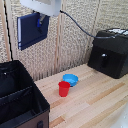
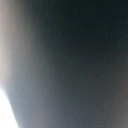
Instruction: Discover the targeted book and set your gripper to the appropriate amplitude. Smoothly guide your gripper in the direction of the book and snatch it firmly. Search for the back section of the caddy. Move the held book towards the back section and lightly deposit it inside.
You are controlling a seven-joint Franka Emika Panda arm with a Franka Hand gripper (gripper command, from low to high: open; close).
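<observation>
The book [image 1: 32, 30] hangs high in the air, near the top of the exterior view's left side. The gripper [image 1: 42, 19] is pinched shut on its top right corner, so the book dangles down, a little tilted. The wrist view is only a dark blur, most likely the book's cover [image 2: 75, 60] very close to the lens.

The book could slip or swing, I think, because it is held only by one corner. If it swings, its bottom edge may hit the caddy's [image 1: 42, 107] rim or the wall in the middle and not go in.

The caddy sits low on the exterior view's left, well below the book. Its back section [image 1: 11, 77] is the far one, open on top and looks empty. The air between book and caddy is free. A slatted wall [image 1: 75, 40] stands close behind the book, so there is little room that way.

The red cup [image 1: 64, 88], blue bowl [image 1: 70, 79] and black machine [image 1: 109, 52] are off to the right, out of the way.
</observation>
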